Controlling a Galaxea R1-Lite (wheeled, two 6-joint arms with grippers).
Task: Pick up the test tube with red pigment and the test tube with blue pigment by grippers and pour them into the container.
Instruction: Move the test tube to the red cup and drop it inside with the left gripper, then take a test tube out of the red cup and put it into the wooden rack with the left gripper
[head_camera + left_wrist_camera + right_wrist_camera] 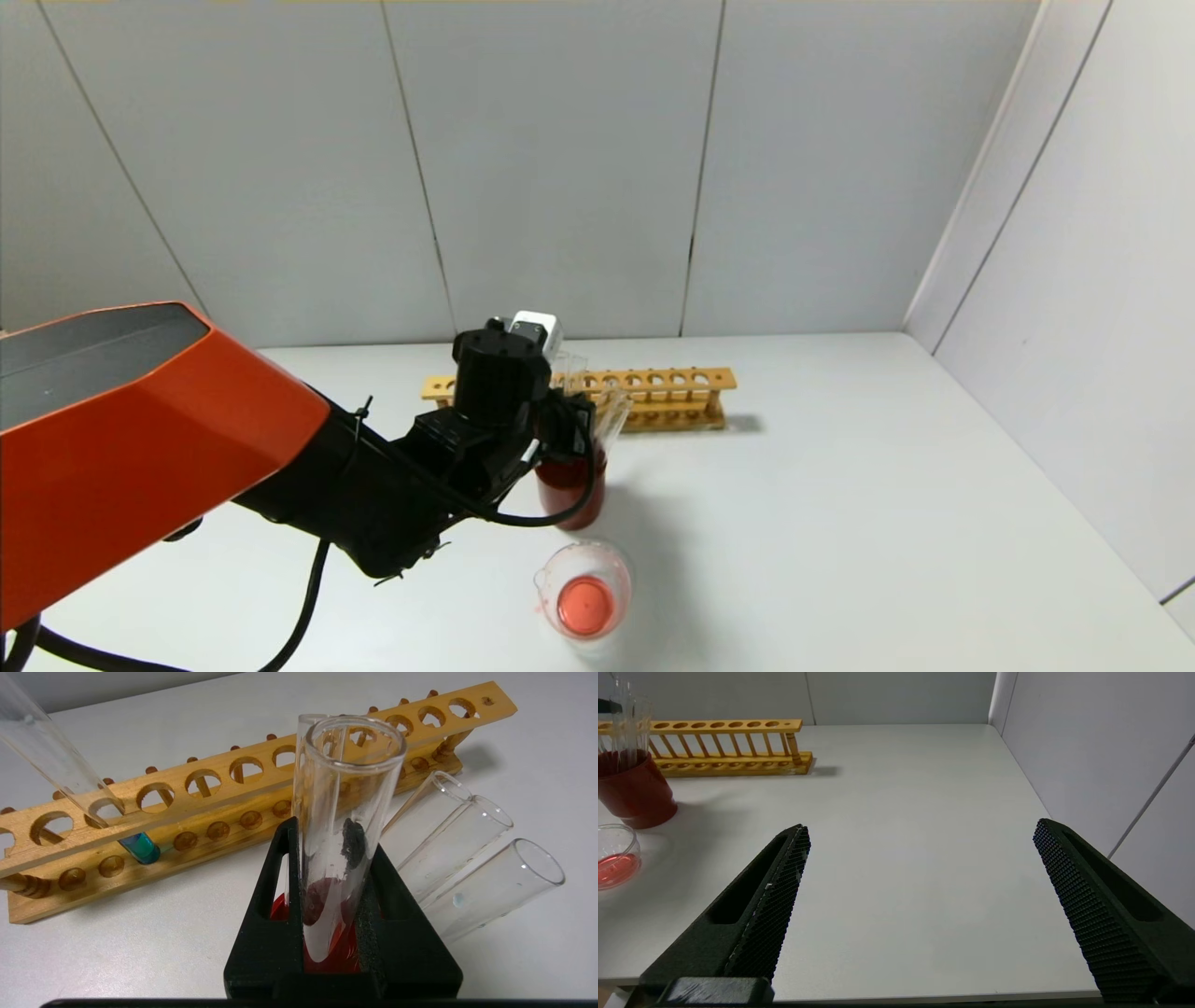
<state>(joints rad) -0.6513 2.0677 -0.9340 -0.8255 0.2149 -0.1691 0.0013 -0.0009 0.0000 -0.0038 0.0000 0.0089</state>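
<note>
- The test tube with red pigment (343,826) stands upright, clamped between the black fingers of the left gripper (334,914), its round bottom over the mouth of the dark red cup (570,485); only a faint red tint shows low in the glass.
- At least three clear tubes (460,858) lean out of the same cup, just beside the held tube.
- The test tube with blue pigment (84,793) sits tilted in the wooden rack (243,788), teal liquid in its lowest part, near one end of the rack.
- The container (586,590), a low glass beaker with a spout, stands on the white table (887,523) in front of the red cup, apart from it, with orange-red liquid in its bottom.
- The rack lies behind the cup, along the back of the table.
- The right gripper (920,877) hangs over bare table well apart from the glassware, its fingers spread wide and holding nothing.
</note>
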